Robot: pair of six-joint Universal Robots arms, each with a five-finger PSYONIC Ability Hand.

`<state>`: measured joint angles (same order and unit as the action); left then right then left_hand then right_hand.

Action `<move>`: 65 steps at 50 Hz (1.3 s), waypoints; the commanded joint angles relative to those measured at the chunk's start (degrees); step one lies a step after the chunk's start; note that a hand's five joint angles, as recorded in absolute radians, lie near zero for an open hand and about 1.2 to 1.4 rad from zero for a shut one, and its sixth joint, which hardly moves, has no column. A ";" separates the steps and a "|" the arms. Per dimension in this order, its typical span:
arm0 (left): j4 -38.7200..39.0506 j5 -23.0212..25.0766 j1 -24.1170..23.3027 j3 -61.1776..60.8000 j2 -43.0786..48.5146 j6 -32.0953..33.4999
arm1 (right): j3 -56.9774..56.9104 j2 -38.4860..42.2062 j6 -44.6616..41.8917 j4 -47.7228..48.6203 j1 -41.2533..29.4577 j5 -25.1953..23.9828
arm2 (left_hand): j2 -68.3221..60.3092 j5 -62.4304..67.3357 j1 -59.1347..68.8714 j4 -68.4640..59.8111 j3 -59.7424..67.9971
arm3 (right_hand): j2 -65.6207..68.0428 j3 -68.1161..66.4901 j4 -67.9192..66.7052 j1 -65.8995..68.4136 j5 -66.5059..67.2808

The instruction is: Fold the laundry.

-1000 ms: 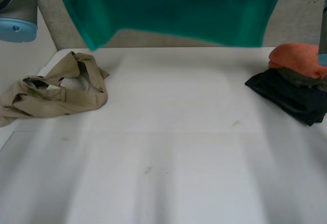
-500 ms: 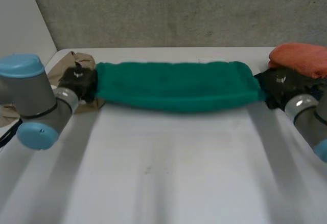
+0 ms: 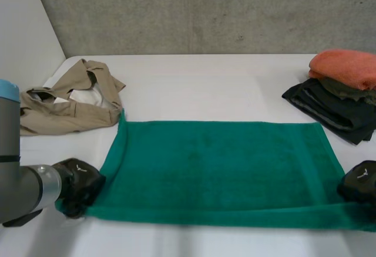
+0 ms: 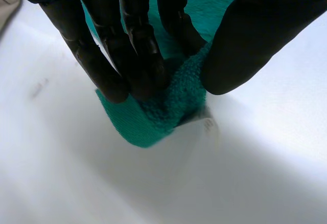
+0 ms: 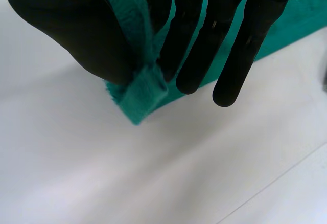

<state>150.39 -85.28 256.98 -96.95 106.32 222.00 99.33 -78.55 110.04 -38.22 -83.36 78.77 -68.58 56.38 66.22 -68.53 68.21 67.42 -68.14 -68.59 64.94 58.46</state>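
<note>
A green towel [image 3: 217,169] lies spread flat across the middle of the white table [image 3: 194,87]. My left hand [image 3: 78,185] holds its near left corner, and in the left wrist view the fingers [image 4: 127,45] and thumb pinch the green towel [image 4: 168,106] at that corner. My right hand [image 3: 359,185] is at the near right corner. There the fingers [image 5: 204,45] and thumb pinch a fold of the green towel [image 5: 140,91], just above the table.
A crumpled tan garment [image 3: 70,101] lies at the far left of the table. A stack of folded laundry stands at the far right, an orange towel [image 3: 343,66] on top of dark folded clothes [image 3: 329,107]. A grey wall rises behind the table.
The towel hung high in the air, then came down bunched at the far side. Both hands have drawn it toward the near edge, and it now lies flat.
</note>
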 commanded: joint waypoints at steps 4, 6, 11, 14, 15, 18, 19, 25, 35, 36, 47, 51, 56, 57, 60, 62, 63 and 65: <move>10.09 -0.68 -2.62 14.67 8.37 -5.07 | -7.74 7.53 14.31 15.88 -2.33 -1.25 | -11.42 13.62 13.78 -11.47 11.79 | 12.58 -11.86 -11.41 15.06 11.54; 11.85 -0.68 -3.06 17.31 9.87 -6.66 | -8.80 8.67 16.25 18.43 -2.77 -1.51 | -11.42 13.62 13.78 -11.47 11.79 | 12.58 -11.86 -11.41 15.06 11.54; 15.46 -1.91 -4.64 26.19 16.46 -9.65 | -12.58 13.42 19.68 27.57 -4.35 -1.25 | -11.42 13.62 13.78 -11.47 11.79 | 12.58 -11.86 -11.41 15.06 11.54; 16.33 -3.92 -5.17 30.66 19.44 -9.65 | -14.77 16.13 20.38 32.22 -5.05 -0.55 | -11.42 13.62 13.78 -11.47 11.79 | 12.58 -11.86 -11.41 15.06 11.54; 16.51 -4.45 -5.26 31.90 20.15 -9.65 | -15.30 16.76 20.47 33.37 -5.23 -0.37 | -11.42 13.62 13.78 -11.47 11.79 | 12.58 -11.86 -11.41 15.06 11.54; 16.86 -6.04 -5.43 36.55 23.13 -9.83 | -17.23 19.04 21.17 37.58 -6.20 0.59 | -11.42 13.62 13.78 -11.47 11.79 | 12.58 -11.86 -11.41 15.06 11.54; 16.86 -6.39 -5.52 37.70 23.75 -9.74 | -17.76 19.66 21.27 38.48 -6.37 0.86 | -11.42 13.62 13.78 -11.47 11.79 | 12.58 -11.86 -11.41 15.06 11.54; 16.69 -6.39 -5.96 43.77 28.15 -9.74 | -20.49 23.61 21.88 43.58 -8.40 2.09 | -11.42 13.62 13.78 -11.47 11.79 | 12.58 -11.86 -11.41 15.06 11.54; 18.71 -6.74 -7.02 49.49 32.55 -9.65 | -22.95 27.05 21.97 48.59 -10.07 4.47 | -11.42 13.62 13.78 -11.47 11.79 | 12.58 -11.86 -11.41 15.06 11.54; 18.97 -6.83 -7.02 49.75 32.46 -9.65 | -22.95 26.96 22.06 48.94 -9.98 4.55 | -11.42 13.62 13.78 -11.47 11.79 | 12.58 -11.86 -11.41 15.06 11.54; 35.66 -5.34 -4.38 62.14 22.98 -10.53 | -37.71 22.04 32.24 66.77 -11.56 11.57 | -11.42 13.62 13.78 -11.47 11.79 | 12.58 -11.86 -11.41 15.06 11.54; 41.73 -5.69 -3.41 62.32 18.14 -15.18 | -40.53 18.53 35.76 69.07 -12.44 15.10 | -11.42 13.62 13.78 -11.47 11.79 | 12.58 -11.86 -11.41 15.06 11.54; 42.01 -4.37 -3.50 58.99 15.68 -18.35 | -39.13 15.97 36.38 63.90 -14.55 12.47 | -11.42 13.62 13.78 -11.47 11.79 | 12.58 -11.86 -11.41 15.06 11.54; 41.04 -4.20 -3.67 57.07 15.15 -18.44 | -38.17 15.36 36.56 61.36 -14.99 11.59 | -11.42 13.62 13.78 -11.47 11.79 | 12.58 -11.86 -11.41 15.06 11.54; 40.07 -4.20 -3.59 53.63 14.27 -18.71 | -36.23 14.30 37.00 58.09 -15.52 10.71 | -11.42 13.62 13.78 -11.47 11.79 | 12.58 -11.86 -11.41 15.06 11.54; 39.45 -4.46 -3.41 49.77 13.30 -18.71 | -33.77 13.43 37.44 55.72 -15.87 10.18 | -11.42 13.62 13.78 -11.47 11.79 | 12.58 -11.86 -11.41 15.06 11.54; 39.45 -4.55 -3.32 48.27 12.87 -18.71 | -32.81 13.16 37.61 55.01 -15.87 10.09 | -11.42 13.62 13.78 -11.47 11.79 | 12.58 -11.86 -11.41 15.06 11.54; 39.45 -4.64 -2.98 43.90 11.64 -18.79 | -29.83 12.37 37.79 54.05 -15.87 9.74 | -11.42 13.62 13.78 -11.47 11.79 | 12.58 -11.86 -11.41 15.06 11.54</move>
<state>191.37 -89.60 253.52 -42.75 120.31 203.18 62.70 -64.29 147.32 21.07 -98.77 90.11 -68.63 57.41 66.23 -68.55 68.25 67.42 -68.15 -68.64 64.94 59.39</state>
